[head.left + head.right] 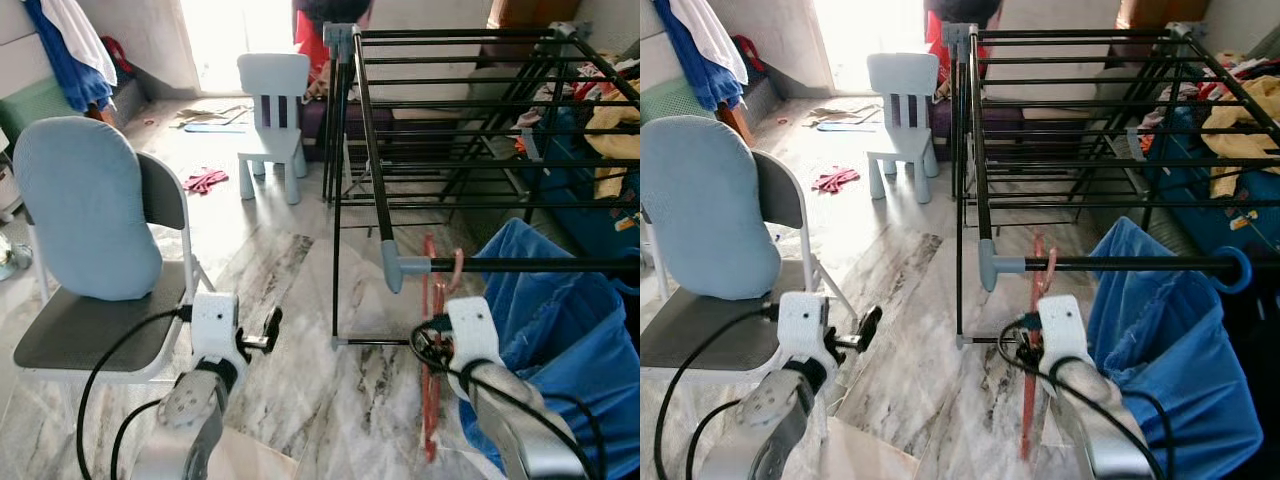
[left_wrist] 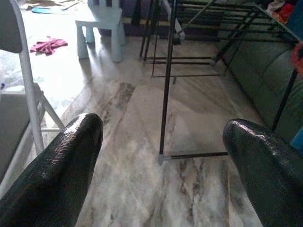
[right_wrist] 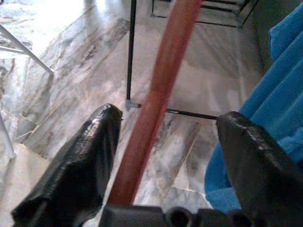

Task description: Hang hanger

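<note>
A folding chair [image 1: 95,300] with a blue cushion stands on grey-veined marble floor [image 1: 300,300]. The left gripper [image 2: 161,156] hovers, fingers spread. The red hanger [image 1: 432,330] hooks the drying rack [image 1: 480,150] rail, between the parted fingers of the right gripper [image 3: 165,156], beside a blue laundry bag [image 1: 560,330].

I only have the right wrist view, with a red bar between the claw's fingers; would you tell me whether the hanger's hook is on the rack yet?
Observer: Yes. In the head views the hanger hangs straight down, and its hook loops over the rack's front rail.
Operator: Thank you. What is the blue fabric beside me?
Observer: A blue laundry bag below that same rail, on the hanger's right.
Operator: And where is the left arm, if I may ask?
Observer: The left claw is open and holds nothing. It is low over the floor, beside a folding chair.
</note>
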### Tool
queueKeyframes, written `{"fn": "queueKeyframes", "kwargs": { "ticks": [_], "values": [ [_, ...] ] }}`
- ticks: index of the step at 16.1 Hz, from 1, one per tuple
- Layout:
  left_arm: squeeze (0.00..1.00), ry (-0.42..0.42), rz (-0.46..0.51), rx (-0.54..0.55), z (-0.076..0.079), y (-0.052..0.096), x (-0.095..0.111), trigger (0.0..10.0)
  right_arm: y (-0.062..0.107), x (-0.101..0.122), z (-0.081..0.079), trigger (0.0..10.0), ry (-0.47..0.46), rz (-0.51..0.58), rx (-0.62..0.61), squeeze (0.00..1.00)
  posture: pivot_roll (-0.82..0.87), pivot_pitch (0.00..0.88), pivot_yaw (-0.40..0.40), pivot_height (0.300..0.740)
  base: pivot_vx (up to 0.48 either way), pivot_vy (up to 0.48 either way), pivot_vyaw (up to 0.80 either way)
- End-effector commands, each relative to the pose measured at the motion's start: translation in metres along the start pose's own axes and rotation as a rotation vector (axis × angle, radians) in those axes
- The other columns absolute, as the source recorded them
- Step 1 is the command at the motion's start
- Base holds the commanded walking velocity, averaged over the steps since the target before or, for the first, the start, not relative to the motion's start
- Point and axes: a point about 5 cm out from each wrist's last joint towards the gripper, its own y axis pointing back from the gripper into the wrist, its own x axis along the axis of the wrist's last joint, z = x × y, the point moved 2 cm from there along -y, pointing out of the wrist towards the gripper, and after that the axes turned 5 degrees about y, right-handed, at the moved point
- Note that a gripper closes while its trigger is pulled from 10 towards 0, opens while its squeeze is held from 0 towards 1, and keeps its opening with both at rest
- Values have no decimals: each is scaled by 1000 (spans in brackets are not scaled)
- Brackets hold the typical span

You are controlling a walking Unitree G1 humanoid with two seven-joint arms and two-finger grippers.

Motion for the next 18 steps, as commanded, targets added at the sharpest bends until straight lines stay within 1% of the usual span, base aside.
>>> {"fn": "queueKeyframes", "kwargs": {
  "ticks": [1,2,4,6,7,8,9,10,13,14,16,17,18],
  "values": [
    [0,-6,20,-2,-1,1,6,10000,4,10,3,10000,4,56,-15,1000,-92,0,31,740,0,0,0],
    [0,-15,19,-6,-1,2,7,10000,8,13,5,10000,11,94,-22,1000,-92,0,31,740,0,0,0],
    [0,-29,33,12,-5,6,8,10000,12,21,10,10000,58,161,-50,1000,-90,0,33,740,0,0,0],
    [0,-58,58,73,-18,18,7,10000,18,22,13,10000,39,201,-56,1000,-80,0,35,740,0,0,0],
    [0,-69,50,90,-24,29,3,10000,22,18,13,10000,39,200,-56,1000,-64,0,30,740,0,0,0],
    [0,-70,50,90,-25,30,2,10000,22,17,13,10000,38,200,-56,1000,-64,0,30,740,0,0,0],
    [0,-90,47,107,-29,34,0,10000,24,15,13,10000,32,207,-50,1000,-53,0,28,740,0,0,0],
    [0,-95,44,126,-32,36,-1,10000,27,13,14,10000,27,214,-59,1000,-49,0,30,740,0,0,0],
    [0,-106,59,116,-29,33,3,10000,28,13,16,10000,-15,230,-60,1000,-50,0,33,740,0,0,0],
    [0,-112,64,109,-28,31,5,10000,29,16,17,10000,-4,245,-61,0,-58,0,35,740,0,0,0],
    [0,-113,67,108,-28,28,6,10000,31,20,21,10000,-5,266,-70,0,-70,0,39,740,0,0,0],
    [0,-111,68,109,-28,27,6,10000,33,20,22,10000,13,270,-84,0,-72,0,40,740,0,0,0],
    [0,-111,77,107,-27,26,8,10000,34,18,24,10000,0,264,-122,0,-73,0,40,740,0,0,0]
  ]
}}
